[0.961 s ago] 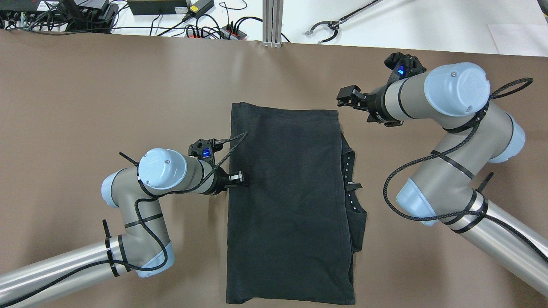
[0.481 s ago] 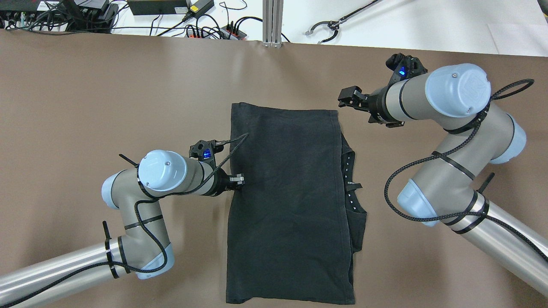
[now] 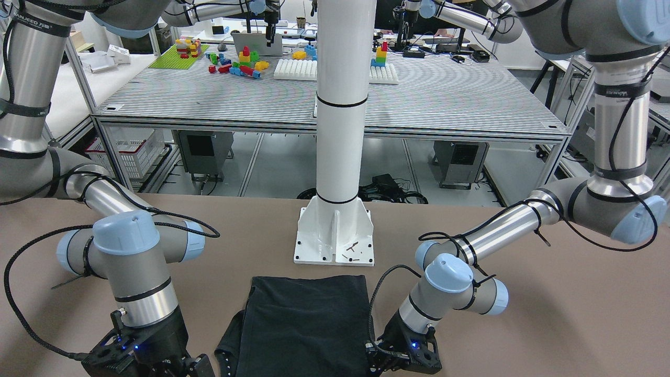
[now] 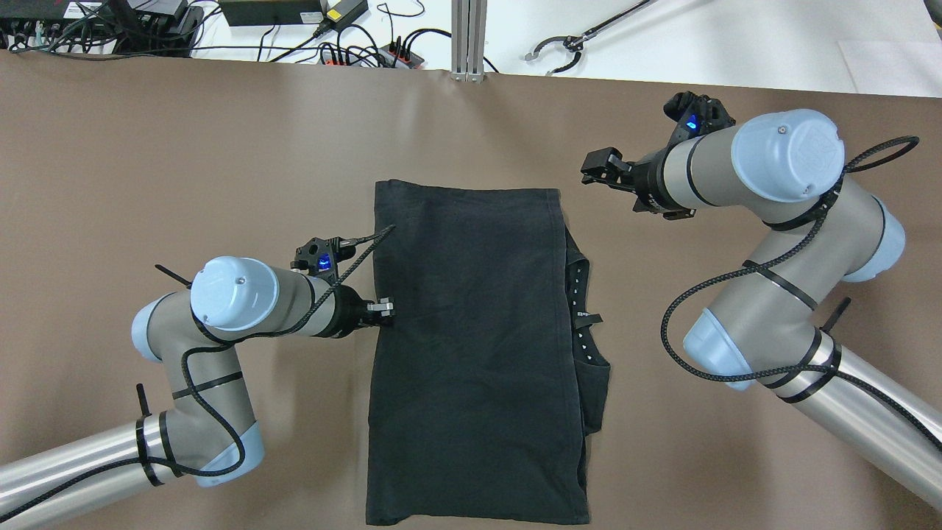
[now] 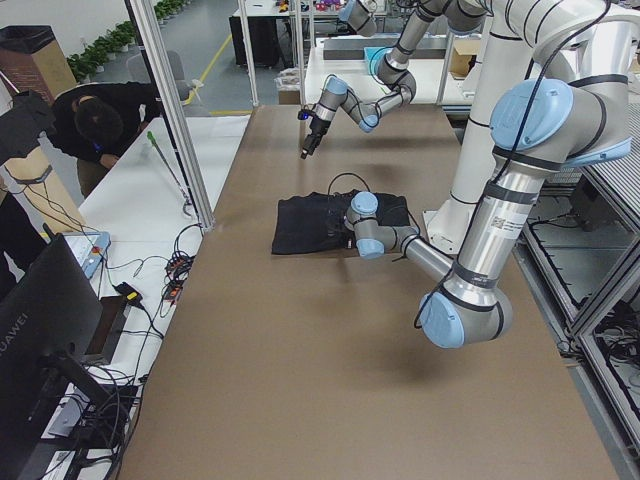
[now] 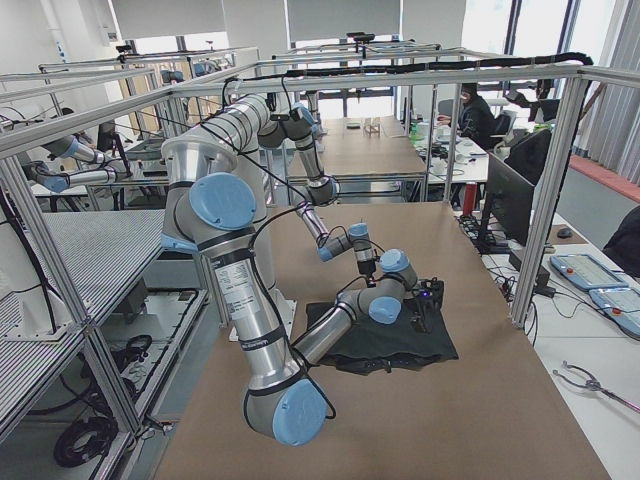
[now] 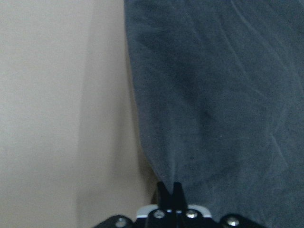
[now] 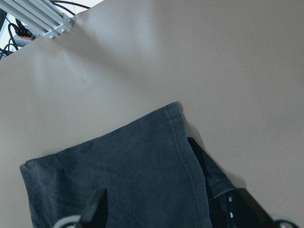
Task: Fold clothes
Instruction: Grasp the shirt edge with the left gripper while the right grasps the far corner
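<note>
Left fingers (image 7: 163, 194) on creased clothes (image 4: 475, 331) (black)

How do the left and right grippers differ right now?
The left gripper is shut, pinching the left edge of the black garment; the right gripper is open, holding nothing. The left sits low at the cloth; the right hangs over bare table off its far right corner. Both are black two-finger grippers.

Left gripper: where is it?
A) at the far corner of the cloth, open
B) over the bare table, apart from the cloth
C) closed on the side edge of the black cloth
C: the left wrist view shows the left gripper shut on the edge of the black cloth.
</note>
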